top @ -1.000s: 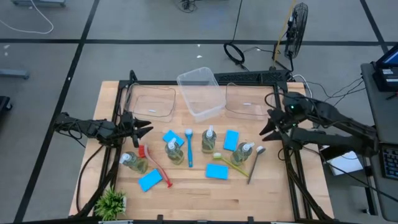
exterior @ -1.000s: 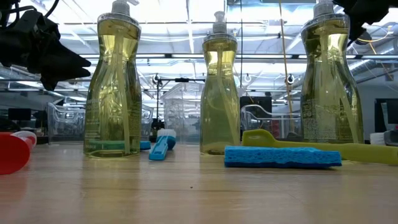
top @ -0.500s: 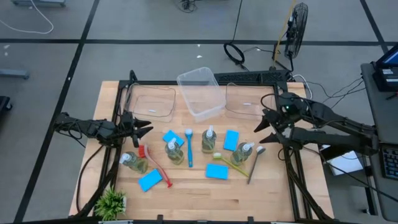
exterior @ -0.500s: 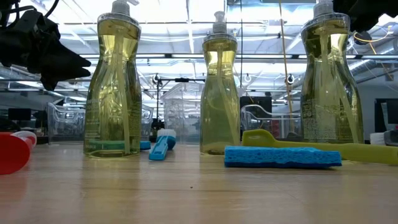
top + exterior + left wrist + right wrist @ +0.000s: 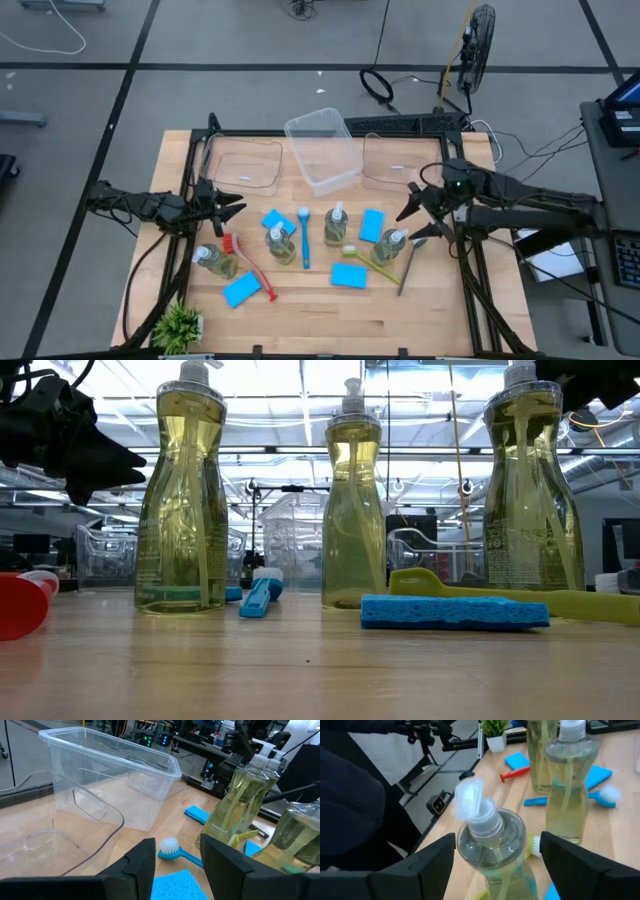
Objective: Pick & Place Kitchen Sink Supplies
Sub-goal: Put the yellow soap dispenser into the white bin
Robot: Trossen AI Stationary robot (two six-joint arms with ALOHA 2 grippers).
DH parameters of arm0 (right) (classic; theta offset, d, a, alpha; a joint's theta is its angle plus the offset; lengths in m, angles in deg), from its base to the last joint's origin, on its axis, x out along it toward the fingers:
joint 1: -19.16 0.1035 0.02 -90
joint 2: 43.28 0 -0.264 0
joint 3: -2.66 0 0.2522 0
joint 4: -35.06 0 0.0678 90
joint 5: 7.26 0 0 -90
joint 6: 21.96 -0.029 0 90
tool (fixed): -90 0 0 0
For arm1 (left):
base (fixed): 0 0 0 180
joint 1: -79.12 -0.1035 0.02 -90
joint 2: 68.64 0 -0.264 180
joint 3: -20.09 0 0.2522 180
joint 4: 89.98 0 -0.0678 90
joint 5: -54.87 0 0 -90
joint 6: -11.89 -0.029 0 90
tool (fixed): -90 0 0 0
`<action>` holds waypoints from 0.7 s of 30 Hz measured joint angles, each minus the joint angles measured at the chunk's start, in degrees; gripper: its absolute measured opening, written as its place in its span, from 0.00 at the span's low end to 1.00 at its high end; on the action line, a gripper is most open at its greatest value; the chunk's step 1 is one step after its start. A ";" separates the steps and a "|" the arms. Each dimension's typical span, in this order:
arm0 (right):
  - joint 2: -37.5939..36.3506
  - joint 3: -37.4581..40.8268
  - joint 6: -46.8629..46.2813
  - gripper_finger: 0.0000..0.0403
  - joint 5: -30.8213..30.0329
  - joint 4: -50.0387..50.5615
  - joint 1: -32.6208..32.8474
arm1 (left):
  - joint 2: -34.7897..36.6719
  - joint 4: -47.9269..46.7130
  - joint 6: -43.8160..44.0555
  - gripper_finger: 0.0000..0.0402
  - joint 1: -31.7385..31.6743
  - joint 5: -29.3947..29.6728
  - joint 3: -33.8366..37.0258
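Note:
Four clear pump bottles of yellow-green soap stand upright on the table (image 5: 215,260), (image 5: 280,243), (image 5: 336,225), (image 5: 390,245). Blue sponges lie flat among them (image 5: 277,221), (image 5: 241,290), (image 5: 348,275), (image 5: 372,225). Also flat on the wood are the red brush (image 5: 245,262), blue brush (image 5: 304,235), yellow-green brush (image 5: 360,255) and brown brush (image 5: 410,262). My right gripper (image 5: 408,212) is open just above the rightmost bottle; its pump head (image 5: 476,805) shows between the fingers, untouched. My left gripper (image 5: 238,207) waits open near the table's left side.
Three clear plastic bins sit along the far side (image 5: 247,165), (image 5: 322,148), (image 5: 395,162). A small green potted plant (image 5: 180,325) stands at the near left corner. Bare wood lies along the near edge (image 5: 340,325).
My right gripper has moved toward the table's left and a little nearer, closing in on the rightmost soap bottle, and has stayed open. No object has moved.

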 joint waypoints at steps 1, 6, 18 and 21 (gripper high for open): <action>0.03 0.38 0.02 0.69 -1.04 -0.52 0.59 | 0.00 0.00 0.00 0.39 0.00 0.01 0.00; 0.34 2.64 -0.28 0.69 -3.66 -6.91 3.07 | 0.01 0.00 0.00 0.39 0.00 0.01 0.01; 4.94 4.83 -2.44 0.69 -5.28 -15.25 6.69 | 0.00 0.02 -0.12 0.39 0.00 0.02 0.01; 6.41 4.83 -2.44 0.69 -5.32 -18.13 7.80 | 0.00 0.02 -0.16 0.39 0.00 0.02 0.00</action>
